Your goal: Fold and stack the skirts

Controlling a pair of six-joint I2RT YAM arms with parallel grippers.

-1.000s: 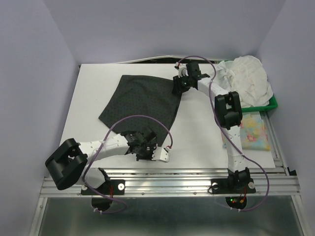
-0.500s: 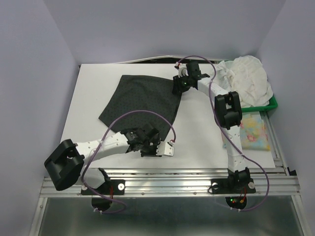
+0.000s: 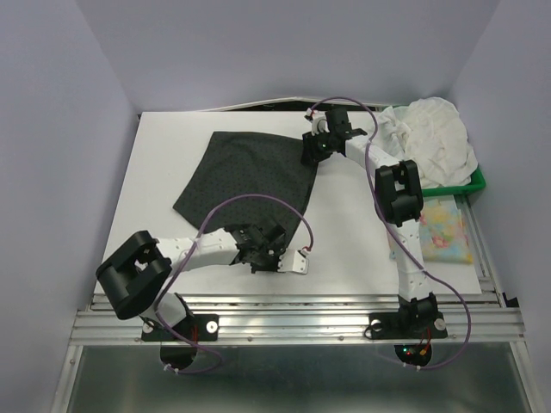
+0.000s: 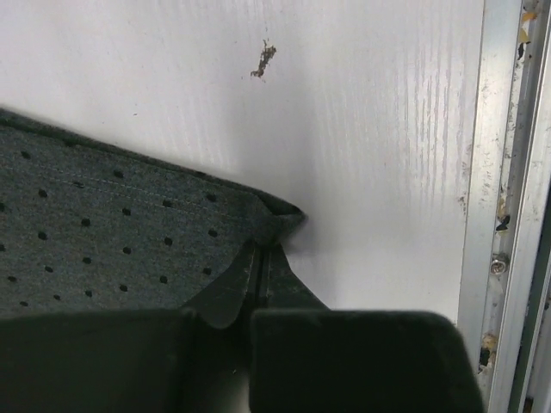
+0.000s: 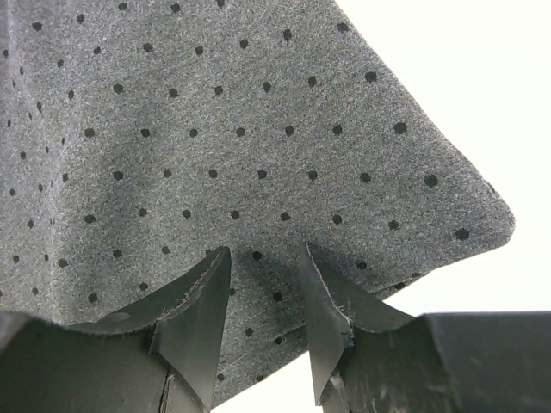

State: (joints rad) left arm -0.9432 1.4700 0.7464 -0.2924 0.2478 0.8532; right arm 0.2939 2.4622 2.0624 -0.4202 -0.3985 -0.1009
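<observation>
Dark skirt [image 3: 245, 176]: charcoal felt-like weave with small black dots, laid flat as a rough four-sided sheet on the matte white table [image 3: 164, 155]. A stitched hem line runs along its edge.

Left gripper [image 4: 261, 262]: jaws together, clamped on one corner of the dark skirt. The cloth puckers into a small fold right at the tips. The rest of it spreads left of the jaws, with bare table ahead and to the right. There is a small brown mark [image 4: 263, 58] on the table well ahead of the tips. A scuffed aluminium rail [image 4: 508, 172] with a screw head sits far right of the jaws. The finger bases are dark and blurred, and the lower frame is cut off.

Right gripper [image 5: 265, 252]: jaws apart, black tapered fingers [image 5: 194, 318] with fuzzy worn edges. The tips sit on the skirt just inside its edge, with cloth flat between them. A rounded corner lies off to the right of the jaws. I cannot tell how hard they press.

White skirt [image 3: 435, 138]: crinkly and heaped in the green tray [image 3: 475, 182], beyond and right of the right jaws. Most of the tray is hidden under it.

Yellow skirt [image 3: 443, 228]: pastel floral, flat on the table, with its left edge hidden by the right arm.

From the top view, a purple cable [image 3: 250, 200] loops over the left jaws and the tips can't be made out.
</observation>
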